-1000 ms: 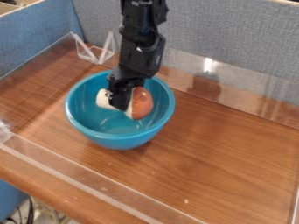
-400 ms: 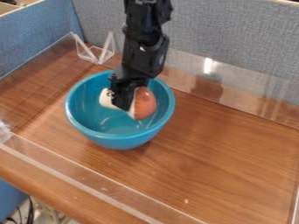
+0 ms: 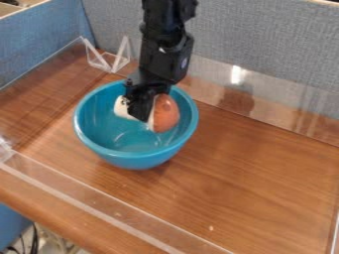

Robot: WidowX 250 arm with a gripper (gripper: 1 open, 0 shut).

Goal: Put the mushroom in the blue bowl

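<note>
A: One arm, one view. Gripper (image 3: 142,102) points down into the blue bowl (image 3: 133,141), jaws closed tight on the mushroom (image 3: 157,114).

B: Mushroom touching the bowl floor or not?

A: Can't tell from this angle. It sits inside the bowl's rim line, toward the back-right part, reddish-brown cap facing right w/ the cream stem on the left, by the dark fingers. Looks tilted on its side, not upright.

B: Which part is pinched?

A: Stem end, as far as I can see; fingers cover most of it, so exact contact pts are hidden.

B: Bowl position?

A: On the wooden tabletop (image 3: 252,159), left of centre. Glossy turquoise, round, deep. Nothing else in it besides mushroom and gripper tip.

B: Surroundings?

A: Clear plastic walls (image 3: 272,94) fence the tabletop: a low one along the front edge, another along the back. Small clear triangular stand (image 3: 109,55) at back left, well apart from the bowl. Grey-blue partition panels (image 3: 252,35) behind everything.

B: Arm itself?

A: Black, comes down from the top of the view, roughly vertical, wrist right above the bowl's back rim. It blocks part of that rim.
</note>
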